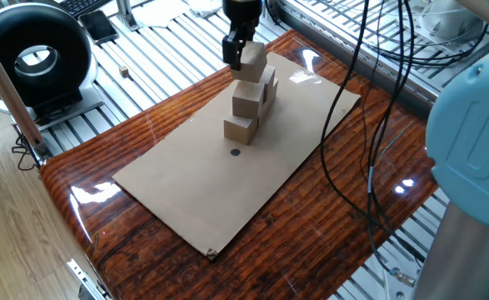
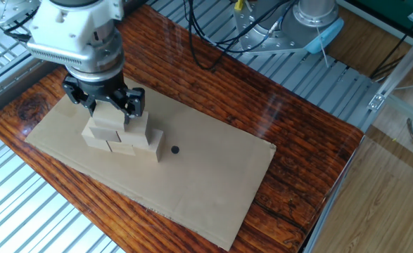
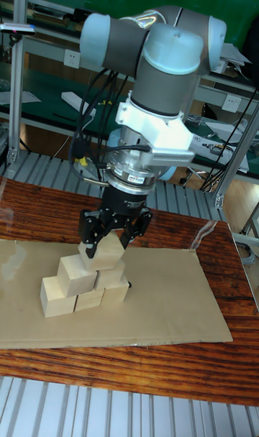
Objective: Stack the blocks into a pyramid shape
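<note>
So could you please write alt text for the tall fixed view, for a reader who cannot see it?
A grey robot arm's black two-finger gripper holds a plain light-tan wooden cube at the top of a stepped stack of matching wooden cubes. The stack stands on a tan cardboard sheet laid over a glossy dark wood-grain table.
</note>
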